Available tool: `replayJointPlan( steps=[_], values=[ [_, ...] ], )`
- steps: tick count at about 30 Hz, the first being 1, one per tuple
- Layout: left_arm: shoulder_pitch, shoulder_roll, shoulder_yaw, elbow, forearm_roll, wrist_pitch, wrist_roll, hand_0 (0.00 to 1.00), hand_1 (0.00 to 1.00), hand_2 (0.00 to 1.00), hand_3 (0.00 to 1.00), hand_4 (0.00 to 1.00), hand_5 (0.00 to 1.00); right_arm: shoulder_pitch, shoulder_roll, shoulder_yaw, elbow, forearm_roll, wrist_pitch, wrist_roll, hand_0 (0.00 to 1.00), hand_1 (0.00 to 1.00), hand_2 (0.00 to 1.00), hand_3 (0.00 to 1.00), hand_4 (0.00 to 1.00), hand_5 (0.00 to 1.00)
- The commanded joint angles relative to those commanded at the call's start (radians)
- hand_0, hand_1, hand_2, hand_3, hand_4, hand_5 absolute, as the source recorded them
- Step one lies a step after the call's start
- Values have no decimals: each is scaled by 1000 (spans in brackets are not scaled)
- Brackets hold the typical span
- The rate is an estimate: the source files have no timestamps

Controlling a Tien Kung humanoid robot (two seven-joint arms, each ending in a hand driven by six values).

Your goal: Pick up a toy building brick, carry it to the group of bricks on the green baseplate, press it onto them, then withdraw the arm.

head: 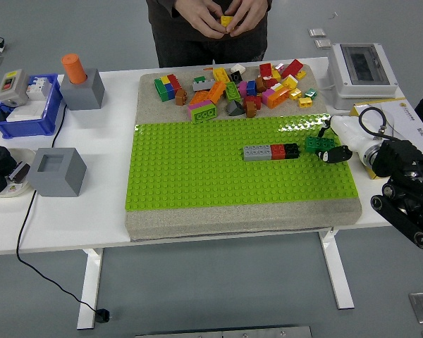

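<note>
The studded baseplate (218, 169) is bright lime green on a sandy beige mat (233, 220), which lies on a white counter (99, 211). A short row of bricks (271, 151) runs grey, red, black. At its 3 o'clock, a dark green brick (317, 145) sits in the white-and-black right robot hand (338, 144). At 12 o'clock, the loose pile (233, 90) mixes red, yellow, orange, pink, blue, green and grey. The person's hands (225, 20) hold a yellow brick (227, 21). At 9 o'clock stand a blue bin (29, 120), an orange cylinder (74, 68) and a grey block (55, 172).

A blue bin (25, 113), two grey blocks (55, 171), an orange cylinder (74, 68) and a white electrical box (363, 67) stand on the white table (92, 225).
</note>
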Motion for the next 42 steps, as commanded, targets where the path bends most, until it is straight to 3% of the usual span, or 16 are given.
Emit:
replayJointPlan(
  steps=[9,21,30,42],
  values=[
    [2,2,-1,0,5,-1,1,784,778,723,441,998,830,12,60,-4,73,-14,-4,-8,755,726,760,536,677,260],
    [-3,7,0,0,6,-3,-2,784,778,723,441,998,830,78,170,-78,-16,3,-7,5,756,726,763,536,677,259],
    [-9,8,-1,0,7,-4,-4,784,778,723,436,998,826,132,189,-166,-97,19,-2,23,753,726,764,543,682,260],
    [-11,10,-4,0,13,-5,-4,784,778,723,436,998,827,154,197,-183,-121,18,-4,31,755,727,764,547,686,256]
  ],
)
